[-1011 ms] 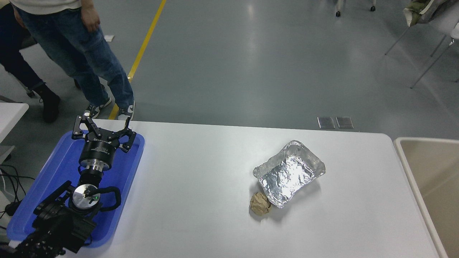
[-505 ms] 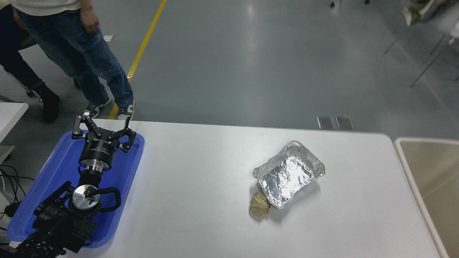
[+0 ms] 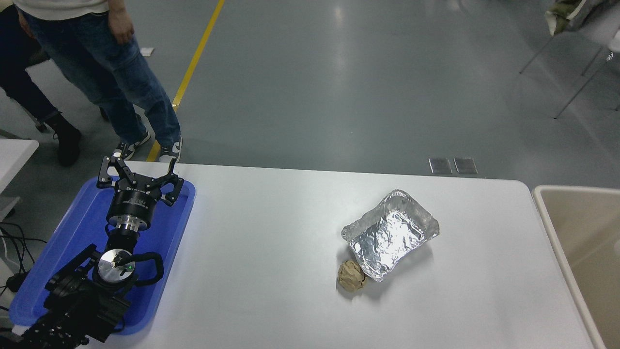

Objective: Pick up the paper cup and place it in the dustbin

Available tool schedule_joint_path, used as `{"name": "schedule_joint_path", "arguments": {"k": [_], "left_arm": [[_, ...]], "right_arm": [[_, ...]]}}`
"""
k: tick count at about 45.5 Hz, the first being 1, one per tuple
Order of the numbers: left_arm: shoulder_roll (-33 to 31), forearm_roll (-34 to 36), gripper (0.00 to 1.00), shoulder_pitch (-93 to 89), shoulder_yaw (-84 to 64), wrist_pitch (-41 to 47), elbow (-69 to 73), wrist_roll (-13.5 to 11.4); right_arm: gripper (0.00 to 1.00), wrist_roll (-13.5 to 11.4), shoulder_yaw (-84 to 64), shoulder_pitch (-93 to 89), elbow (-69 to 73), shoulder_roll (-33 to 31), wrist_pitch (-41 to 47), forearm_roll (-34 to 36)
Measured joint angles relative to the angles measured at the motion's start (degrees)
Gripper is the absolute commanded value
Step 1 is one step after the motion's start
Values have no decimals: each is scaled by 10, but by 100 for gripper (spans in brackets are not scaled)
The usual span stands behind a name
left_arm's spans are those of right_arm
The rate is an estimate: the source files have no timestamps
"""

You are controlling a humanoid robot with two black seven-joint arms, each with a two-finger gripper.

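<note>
The paper cup is out of view. The beige dustbin [image 3: 586, 242] stands just past the table's right edge, and the part of its tan inside that shows holds nothing. My left gripper [image 3: 140, 164] is parked over the blue tray at the far left, open with nothing between its fingers. My right arm does not show.
A crinkled silver foil tray [image 3: 390, 233] lies right of the table's middle, with a crumpled brown paper ball [image 3: 351, 276] touching its near corner. The flat blue tray [image 3: 72, 232] sits under my left arm. A person in jeans [image 3: 121, 77] stands beyond the far left corner.
</note>
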Motion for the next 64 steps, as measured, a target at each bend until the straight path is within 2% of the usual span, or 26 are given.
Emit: {"name": "schedule_joint_path", "arguments": {"k": [11, 12, 13, 15, 16, 41, 64], "left_arm": [[-1, 0, 100, 0, 0, 0, 0, 0], [-1, 0, 100, 0, 0, 0, 0, 0], [-1, 0, 100, 0, 0, 0, 0, 0], [-1, 0, 100, 0, 0, 0, 0, 0], [-1, 0, 100, 0, 0, 0, 0, 0], [0, 0, 100, 0, 0, 0, 0, 0], [0, 0, 100, 0, 1, 0, 0, 1]], "right_arm": [[0, -1, 6, -48, -24, 35, -10, 32], [7, -1, 7, -51, -25, 37, -11, 34], [26, -1, 7, -53, -27, 39, -12, 36], [89, -1, 7, -56, -28, 43, -12, 38], [99, -1, 8, -58, -29, 45, -13, 39], [100, -1, 14, -19, -13, 50, -4, 61], [100, -4, -38, 266, 300, -49, 94, 16]]}}
